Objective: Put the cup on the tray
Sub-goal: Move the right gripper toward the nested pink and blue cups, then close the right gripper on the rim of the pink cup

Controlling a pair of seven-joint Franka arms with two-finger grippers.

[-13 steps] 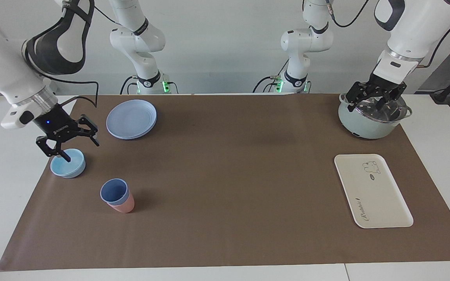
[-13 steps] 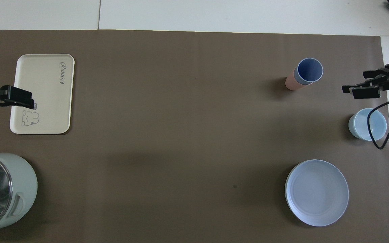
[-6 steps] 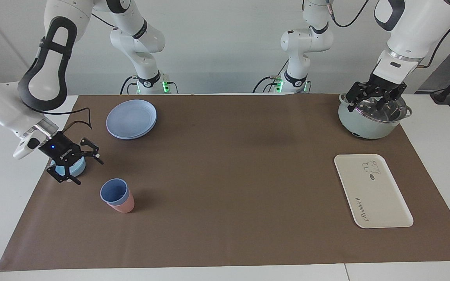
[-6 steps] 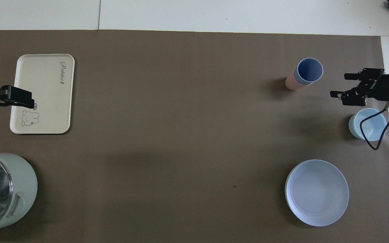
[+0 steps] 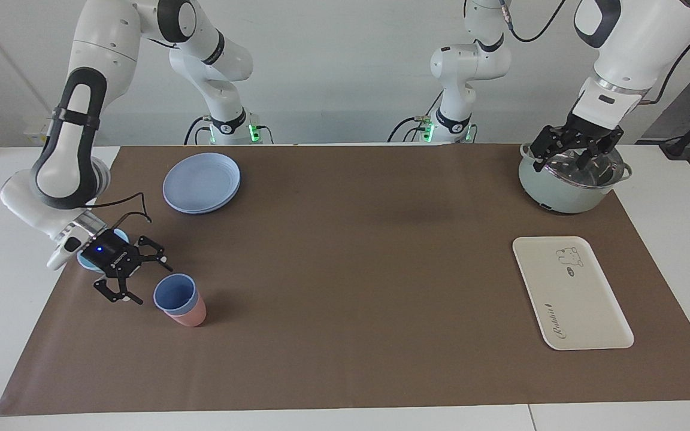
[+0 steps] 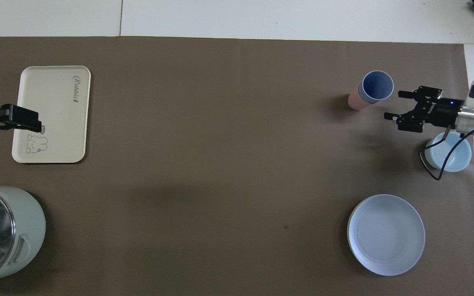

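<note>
The periwinkle cup (image 5: 173,294) (image 6: 377,86) stands nested inside a salmon-pink cup (image 5: 189,315) (image 6: 354,101) on the brown mat, toward the right arm's end of the table. My right gripper (image 5: 151,281) (image 6: 394,105) is low over the mat, right beside the cup, with its open fingers pointing at the cup and not touching it. The cream tray (image 5: 572,293) (image 6: 52,113) lies flat toward the left arm's end, with nothing on it. My left gripper (image 5: 572,161) (image 6: 19,120) waits open, raised above the tray's edge.
A pale green pot (image 5: 560,188) (image 6: 19,230) with a glass lid stands nearer to the robots than the tray. A light-blue bowl (image 5: 84,261) (image 6: 451,158) sits partly hidden under the right wrist. A round blue plate (image 5: 201,182) (image 6: 386,234) lies nearer to the robots than the cups.
The right gripper has come down almost straight beside the cup, tilting as it came, still open. The left arm and all the objects have stayed put.
</note>
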